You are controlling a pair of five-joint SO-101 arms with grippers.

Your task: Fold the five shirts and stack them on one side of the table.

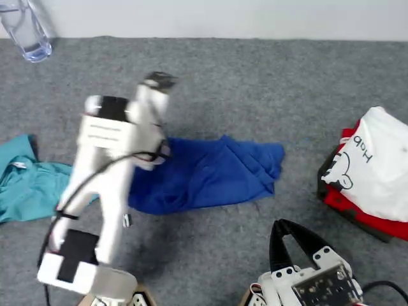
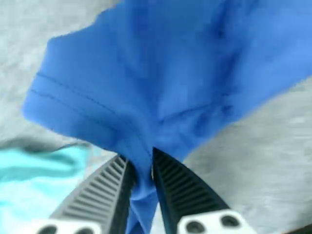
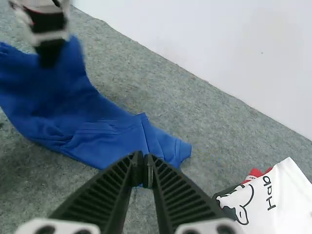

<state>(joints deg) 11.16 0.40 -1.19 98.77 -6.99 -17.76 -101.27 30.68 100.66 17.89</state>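
A blue shirt [image 1: 210, 172] lies crumpled in the middle of the grey carpeted table. My left gripper [image 1: 160, 150] is at the shirt's left end, shut on a fold of the blue cloth [image 2: 165, 83], which hangs lifted from its fingers [image 2: 170, 180]. A teal shirt [image 1: 25, 178] lies spread at the table's left edge, beside the left arm. On the right, a white printed shirt [image 1: 376, 159] tops a stack with a red shirt [image 1: 357, 213] under it. My right gripper [image 1: 280, 226] sits near the front edge, shut and empty, pointing toward the blue shirt [image 3: 73, 112].
A clear plastic cup [image 1: 29, 32] stands at the far left corner by the white wall [image 3: 219, 44]. Bare carpet [image 1: 268, 83] stretches behind the blue shirt and between it and the stack.
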